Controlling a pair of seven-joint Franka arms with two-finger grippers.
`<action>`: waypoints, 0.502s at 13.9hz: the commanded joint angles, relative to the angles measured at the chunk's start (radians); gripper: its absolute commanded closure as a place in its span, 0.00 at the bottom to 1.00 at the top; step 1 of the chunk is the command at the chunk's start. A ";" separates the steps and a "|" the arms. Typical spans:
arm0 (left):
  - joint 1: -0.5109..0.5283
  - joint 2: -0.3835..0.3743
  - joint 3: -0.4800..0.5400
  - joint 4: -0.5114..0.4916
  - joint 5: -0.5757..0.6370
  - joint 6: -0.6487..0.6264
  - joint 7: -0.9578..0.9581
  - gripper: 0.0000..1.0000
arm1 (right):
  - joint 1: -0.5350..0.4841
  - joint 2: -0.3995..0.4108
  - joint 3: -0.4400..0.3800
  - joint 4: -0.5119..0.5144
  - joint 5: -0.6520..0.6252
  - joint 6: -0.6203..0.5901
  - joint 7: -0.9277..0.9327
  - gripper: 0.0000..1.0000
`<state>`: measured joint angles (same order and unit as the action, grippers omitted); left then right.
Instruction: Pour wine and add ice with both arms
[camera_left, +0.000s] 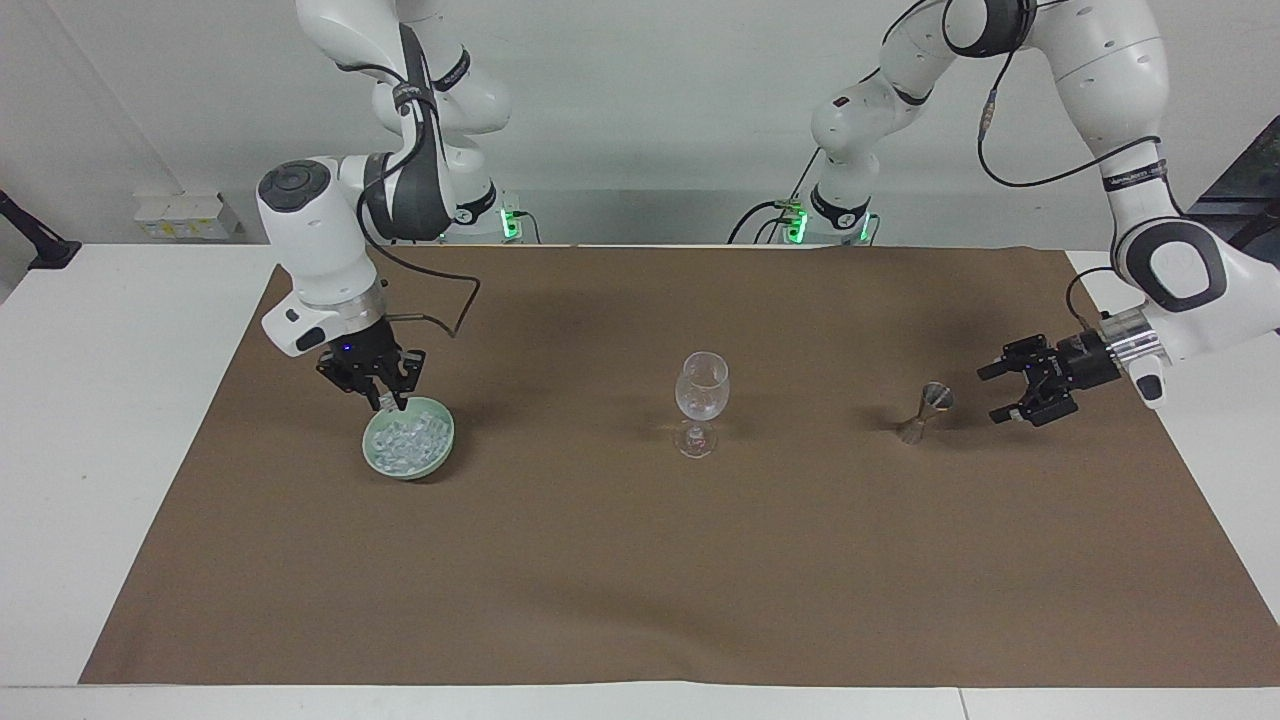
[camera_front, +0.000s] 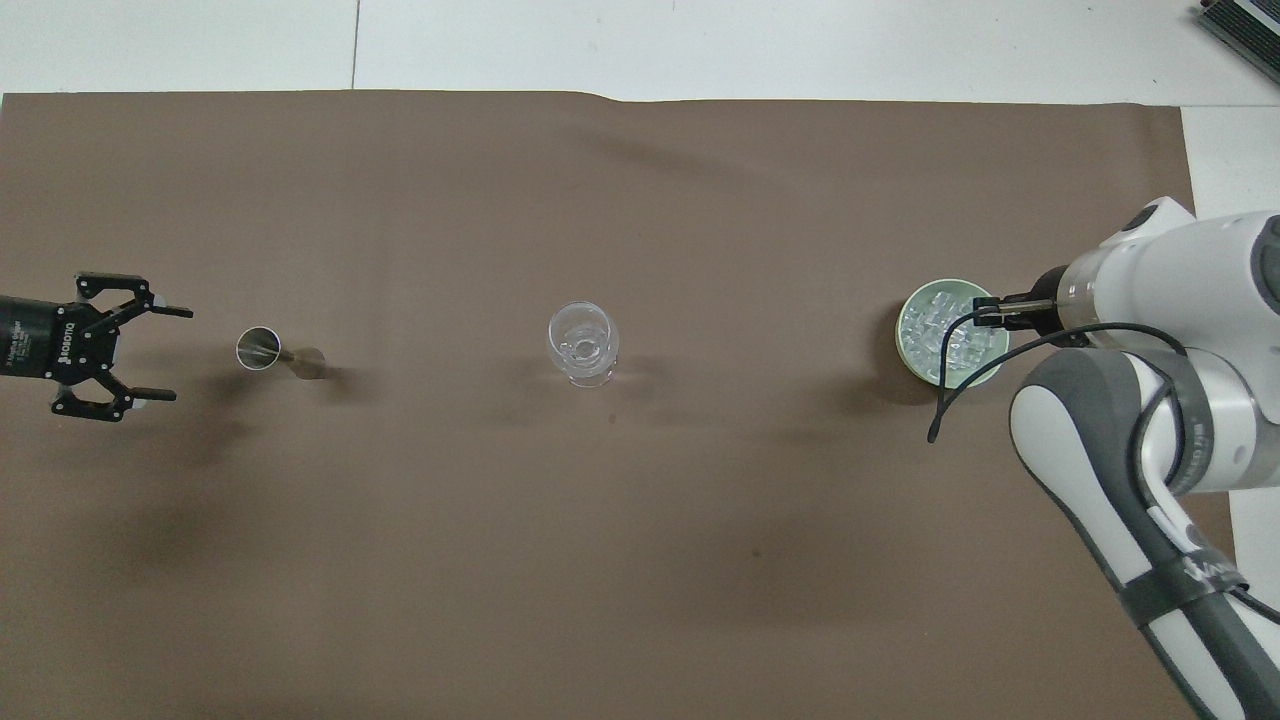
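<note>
Ice (camera_left: 405, 440) sits in the green bowl (camera_left: 447, 450), at 3 o'clock of the glass (camera_front: 583, 343) in the overhead view. Chunks are prob. light, hard and slippery, so pinch one across its flat faces. R gripper (camera_left: 385, 400) is over the bowl, fingers closed on a chunk. L gripper (camera_left: 995, 392) is spread, near the jigger (camera_left: 925, 410) at 9 o'clock.

We are looking from high across the surface (camera_left: 90, 420) toward the arms, and steeply down from above their end; both views are sharing the brown mat (camera_left: 640, 560) (camera_front: 640, 560).
</note>
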<state>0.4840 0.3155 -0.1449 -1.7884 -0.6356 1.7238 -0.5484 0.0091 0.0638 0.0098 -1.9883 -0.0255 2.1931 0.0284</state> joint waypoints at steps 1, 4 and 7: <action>0.002 -0.026 -0.004 0.091 0.074 -0.082 0.048 0.00 | -0.012 -0.033 0.004 0.055 -0.001 -0.097 -0.008 1.00; -0.004 -0.042 -0.018 0.170 0.161 -0.116 0.134 0.00 | -0.017 -0.067 0.004 0.130 0.007 -0.232 0.028 1.00; -0.045 -0.117 -0.018 0.182 0.236 -0.104 0.275 0.00 | -0.017 -0.073 0.004 0.228 0.010 -0.358 0.050 1.00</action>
<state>0.4738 0.2495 -0.1687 -1.6126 -0.4641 1.6349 -0.3448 0.0041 -0.0130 0.0075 -1.8249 -0.0235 1.9063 0.0536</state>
